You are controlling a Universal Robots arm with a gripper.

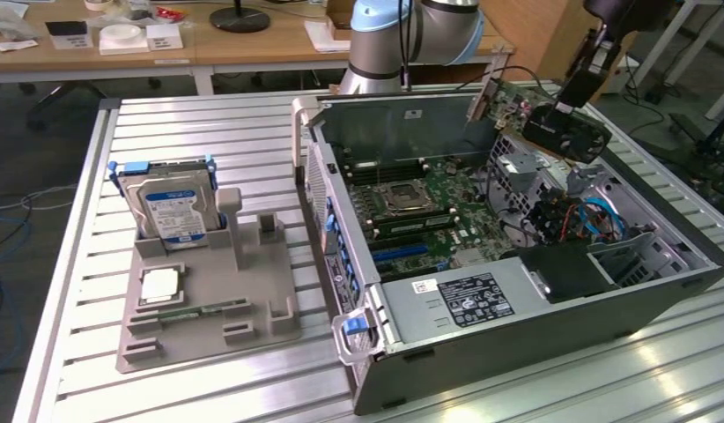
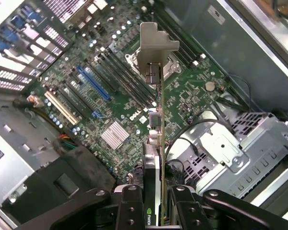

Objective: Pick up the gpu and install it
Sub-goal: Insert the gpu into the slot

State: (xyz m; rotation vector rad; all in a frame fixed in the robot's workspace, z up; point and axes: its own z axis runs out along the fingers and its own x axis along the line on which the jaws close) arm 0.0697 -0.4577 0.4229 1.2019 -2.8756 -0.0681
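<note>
Fingers [image 2: 130, 211] pinch the gpu [image 2: 153, 160] above the motherboard [image 2: 110, 91], beside a metal cage [image 2: 230, 151].

The gripper [image 2: 157, 203] holds the gpu [image 1: 565, 132] above the motherboard [image 1: 424, 204] in the case [image 1: 515, 339].

Bright even room light, glare on the slatted table [image 1: 656, 374], soft shadows inside the computer case [image 1: 515, 352]

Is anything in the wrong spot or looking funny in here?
The gpu is out of place: the gripper holds it in the air above the open computer case, not plugged into the motherboard. Nothing looks spilled or broken.
</note>
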